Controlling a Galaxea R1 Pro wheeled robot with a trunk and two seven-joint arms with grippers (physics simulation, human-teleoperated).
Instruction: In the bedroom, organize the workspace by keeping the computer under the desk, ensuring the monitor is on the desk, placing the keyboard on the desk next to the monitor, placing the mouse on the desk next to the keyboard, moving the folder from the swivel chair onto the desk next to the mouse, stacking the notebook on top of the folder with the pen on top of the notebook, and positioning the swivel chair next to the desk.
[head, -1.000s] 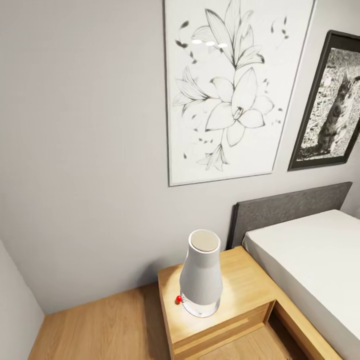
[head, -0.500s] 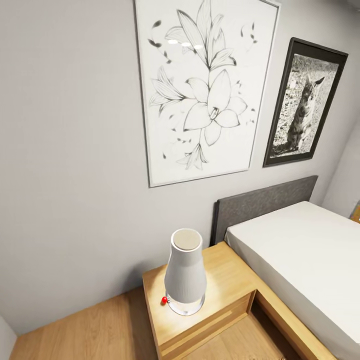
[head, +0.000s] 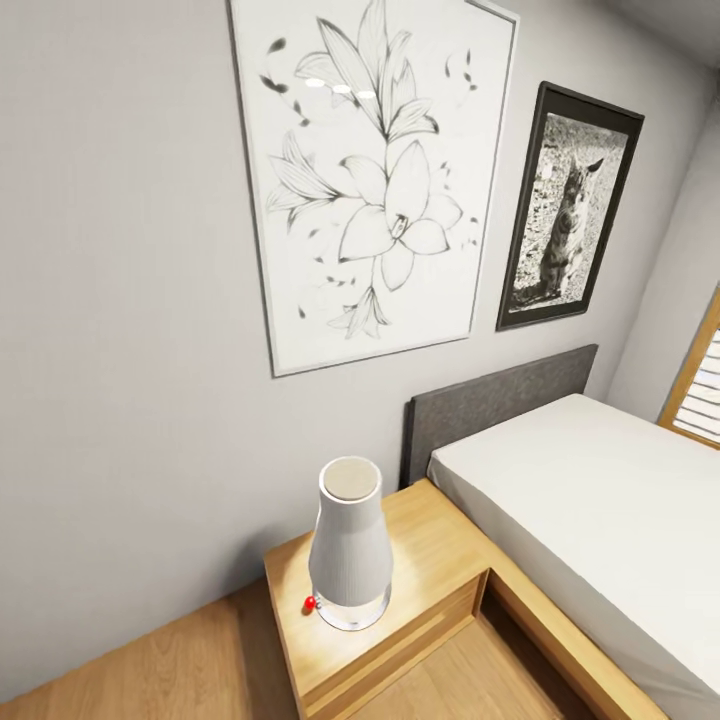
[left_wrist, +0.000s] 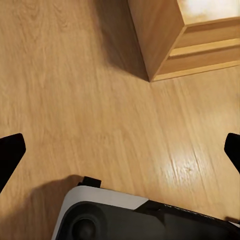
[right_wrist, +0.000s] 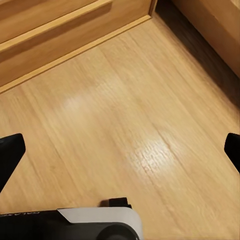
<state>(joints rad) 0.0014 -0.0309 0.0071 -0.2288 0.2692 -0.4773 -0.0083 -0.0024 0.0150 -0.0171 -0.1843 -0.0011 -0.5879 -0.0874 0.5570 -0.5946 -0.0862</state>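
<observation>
Both claws, left (left_wrist: 120, 150) and right (right_wrist: 120, 150), hang released over bare floor (left_wrist: 75, 90). Robot faces nightstand (head: 420, 570) and lamp (head: 348, 545); advise turning to locate the desk before reaching.

**Legible text: none**

No words, numbers, brands or signs can be read. The flower drawing (head: 368, 180) and the framed kangaroo photograph (head: 566, 208) on the wall carry pictures alone. The lamp (head: 348, 545) and the wooden nightstand (head: 440, 560) bear no label. The robot base (left_wrist: 145, 217) shows no readable marking.
</observation>
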